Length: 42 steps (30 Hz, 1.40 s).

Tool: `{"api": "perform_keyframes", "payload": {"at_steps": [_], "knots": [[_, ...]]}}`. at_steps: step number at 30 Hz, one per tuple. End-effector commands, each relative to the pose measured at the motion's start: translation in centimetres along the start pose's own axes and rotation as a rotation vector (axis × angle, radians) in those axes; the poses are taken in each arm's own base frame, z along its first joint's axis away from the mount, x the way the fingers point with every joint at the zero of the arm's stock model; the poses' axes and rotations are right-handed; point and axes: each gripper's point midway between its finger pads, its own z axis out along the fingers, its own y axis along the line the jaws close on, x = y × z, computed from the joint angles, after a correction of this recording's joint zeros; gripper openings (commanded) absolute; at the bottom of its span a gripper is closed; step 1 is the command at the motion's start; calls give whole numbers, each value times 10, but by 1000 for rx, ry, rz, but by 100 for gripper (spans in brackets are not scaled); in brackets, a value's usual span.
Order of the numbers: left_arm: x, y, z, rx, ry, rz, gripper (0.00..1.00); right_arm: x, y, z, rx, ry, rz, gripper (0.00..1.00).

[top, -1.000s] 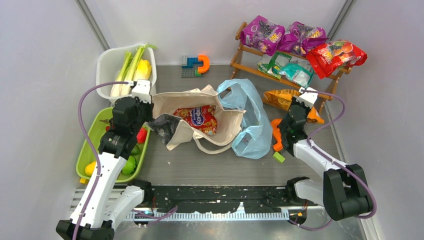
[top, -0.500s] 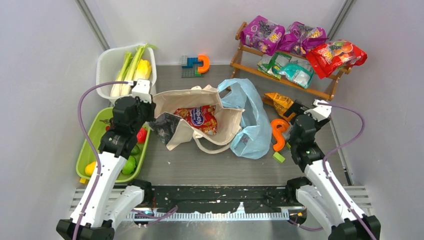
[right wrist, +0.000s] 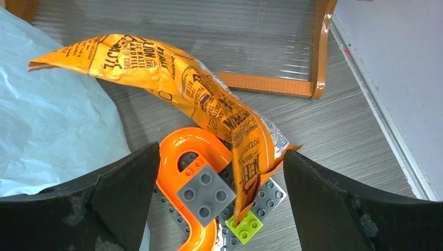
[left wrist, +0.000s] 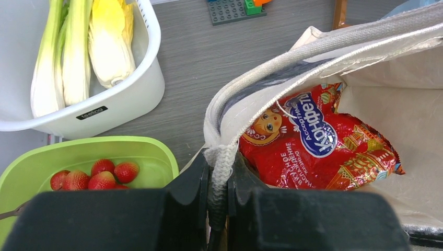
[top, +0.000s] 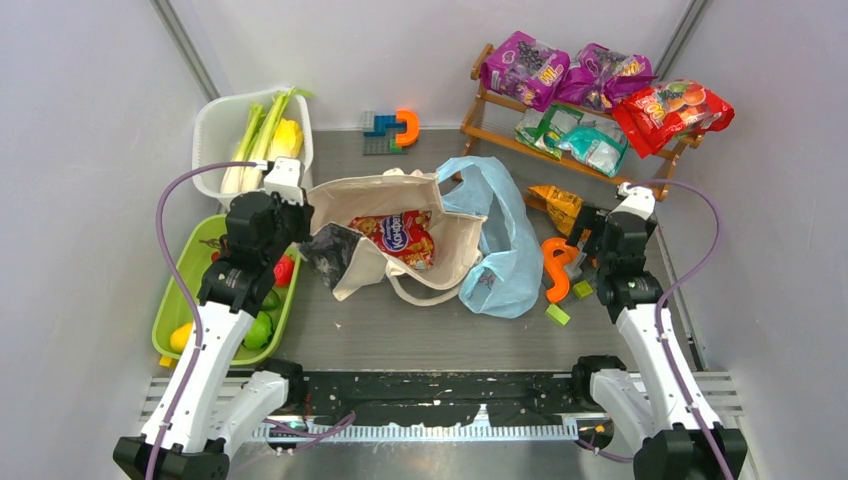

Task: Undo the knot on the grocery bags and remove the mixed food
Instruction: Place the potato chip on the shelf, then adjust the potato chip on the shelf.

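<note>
My left gripper point(left wrist: 219, 164) is shut on the rim of the cream canvas tote point(top: 440, 205), holding its mouth open. A red snack packet point(left wrist: 318, 141) lies inside the tote. The light-blue plastic bag point(top: 505, 245) slumps against the tote's right side, and its knot is out of view. My right gripper point(right wrist: 219, 157) hangs open over an orange snack packet point(right wrist: 198, 89), whose lower end droops between the jaws, touching neither finger. Green-white stalks point(left wrist: 62, 52) and a yellow vegetable point(left wrist: 109, 42) lie in the white tub point(left wrist: 104, 107).
An orange curved toy piece point(right wrist: 180, 149), a grey brick point(right wrist: 206, 193) and a lime brick point(right wrist: 245, 227) lie under the orange packet. A wooden rack point(top: 585, 170) at the back right holds purple, teal and red packets. The green tray point(top: 195, 260) holds fruit.
My right gripper has opened and let go of the orange packet, which now rests on the toy pieces. The right arm moved lower and its gripper turned. The left arm has not moved.
</note>
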Motion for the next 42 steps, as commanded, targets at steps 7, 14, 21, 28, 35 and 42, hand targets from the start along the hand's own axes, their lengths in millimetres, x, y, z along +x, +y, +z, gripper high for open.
{"api": "perform_keyframes", "payload": {"at_steps": [7,14,21,28,35,42], "knots": [[-30,-6,4,32,-115,-25,0,-4,-14,35,-8,83,-60,95],[-29,-8,5,40,-108,-24,0,26,-14,67,-51,169,-98,99],[-28,-9,6,41,-103,-22,0,65,12,76,-179,270,-85,100],[-28,-9,6,41,-105,-23,0,82,-2,81,-76,319,-47,75],[-28,-9,6,41,-105,-23,0,61,-7,66,-52,240,-28,28],[-29,-14,4,69,-111,-25,0,12,-22,34,20,76,-19,5]]}}
